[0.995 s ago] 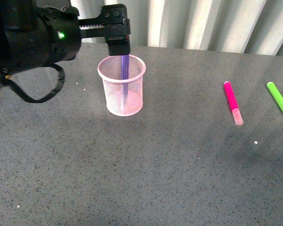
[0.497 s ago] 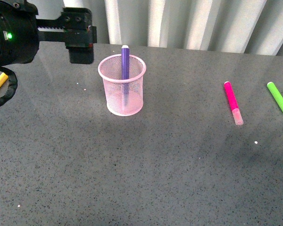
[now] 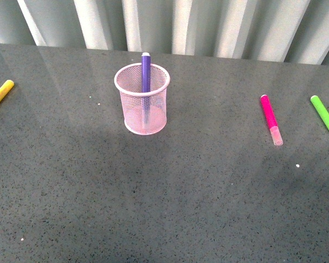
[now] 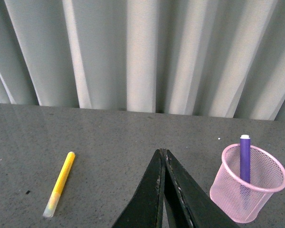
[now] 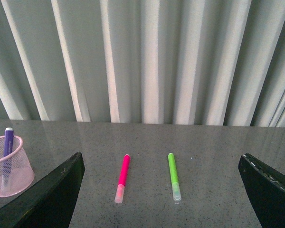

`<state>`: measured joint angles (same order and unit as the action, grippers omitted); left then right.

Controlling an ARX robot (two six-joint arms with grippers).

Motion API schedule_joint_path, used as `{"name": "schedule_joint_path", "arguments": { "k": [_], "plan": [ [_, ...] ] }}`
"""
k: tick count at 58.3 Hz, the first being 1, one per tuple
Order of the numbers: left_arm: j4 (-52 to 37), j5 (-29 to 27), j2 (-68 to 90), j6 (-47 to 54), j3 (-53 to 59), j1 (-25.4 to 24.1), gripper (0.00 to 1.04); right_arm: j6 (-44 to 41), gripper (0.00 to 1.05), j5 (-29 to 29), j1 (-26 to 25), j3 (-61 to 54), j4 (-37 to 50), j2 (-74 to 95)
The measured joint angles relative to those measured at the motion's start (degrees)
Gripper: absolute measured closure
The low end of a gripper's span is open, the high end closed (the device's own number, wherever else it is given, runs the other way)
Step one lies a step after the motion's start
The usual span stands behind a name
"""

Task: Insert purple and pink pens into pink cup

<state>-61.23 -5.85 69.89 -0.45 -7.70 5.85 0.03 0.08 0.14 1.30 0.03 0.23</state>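
Inside pink cup (image 3: pixel 145 121), purple pen (image 3: pixel 146 70) upright; pink pen (image 3: pixel 271 119) cap-nearward; left gripper (image 4: pixel 162 153) clenched, right gripper (image 5: pixel 162 156) released.

no readable text, labels, brands or nos. anywhere, incl. on pens, cup, tabletop

Pink wire-mesh cup (image 3: pixel 142 108); speckled, faintly glossy grey stone-like table (image 3: pixel 153 208).

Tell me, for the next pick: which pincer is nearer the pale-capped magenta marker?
Right. The right pincer, open, faces the magenta marker; the left pincer, shut, is near the pink wire-mesh cup.
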Motion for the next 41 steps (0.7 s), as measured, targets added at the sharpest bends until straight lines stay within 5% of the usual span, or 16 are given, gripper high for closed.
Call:
{"name": "schedule_joint_path", "arguments": {
  "k": [14,41],
  "plan": [
    [7.52,5.40,-11.43,0.04,3.96,-4.35,1.01,-0.02,0.07,0.02,0.00,0.00,0.00,0.00],
    [24.44,5.73,-32.00,0.04,7.19,-5.73,1.01,-0.02,0.07,0.00,0.00,0.00,0.00,0.00]
  ]
}}
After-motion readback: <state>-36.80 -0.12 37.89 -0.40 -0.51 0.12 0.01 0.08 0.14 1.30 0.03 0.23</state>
